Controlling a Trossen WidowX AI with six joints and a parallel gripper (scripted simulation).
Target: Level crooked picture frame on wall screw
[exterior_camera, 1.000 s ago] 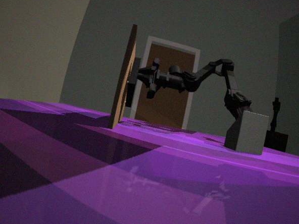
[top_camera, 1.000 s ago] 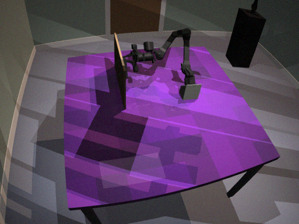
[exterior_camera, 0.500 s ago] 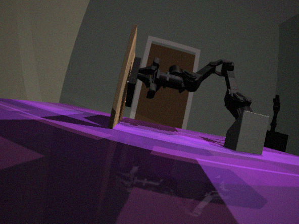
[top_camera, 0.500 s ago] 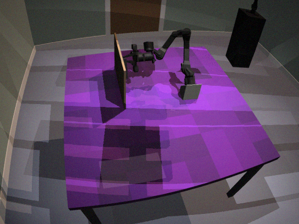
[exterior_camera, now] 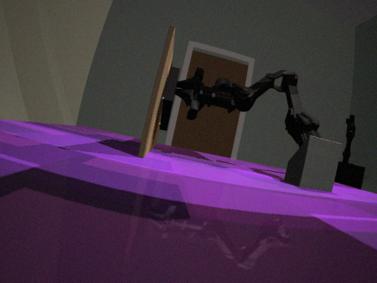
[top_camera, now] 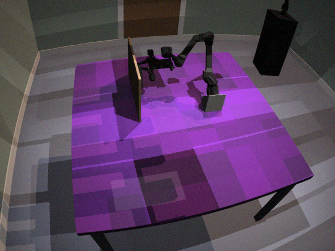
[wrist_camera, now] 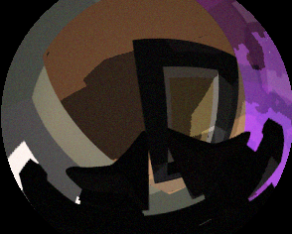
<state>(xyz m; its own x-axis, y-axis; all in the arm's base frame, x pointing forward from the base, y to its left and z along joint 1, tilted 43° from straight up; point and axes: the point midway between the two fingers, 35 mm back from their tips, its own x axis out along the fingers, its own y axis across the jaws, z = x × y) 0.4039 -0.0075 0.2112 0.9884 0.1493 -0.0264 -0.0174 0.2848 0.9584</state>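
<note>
The picture frame (exterior_camera: 165, 115) (wrist_camera: 147, 89) has a wide black border around a pale mat and a brownish picture. It is against the upright board with the brown face (top_camera: 138, 93) (exterior_camera: 156, 99) (wrist_camera: 99, 59). My gripper (top_camera: 138, 65) (exterior_camera: 176, 87) (wrist_camera: 154, 132) is shut on the frame's border, with one finger on each side of the bar that stands at the left in the wrist view. That view is rolled, with the table at its right, and the fingers cover part of the border. The screw and notched strip are hidden. I cannot tell whether the frame is level.
The board stands upright on the purple table (top_camera: 240, 158) (exterior_camera: 255, 204). My arm reaches over the table from a grey block (top_camera: 215, 104) (exterior_camera: 320, 164). A black pedestal (top_camera: 274, 43) with another dark arm stands beyond the table. Patchy shadows cross the board and table.
</note>
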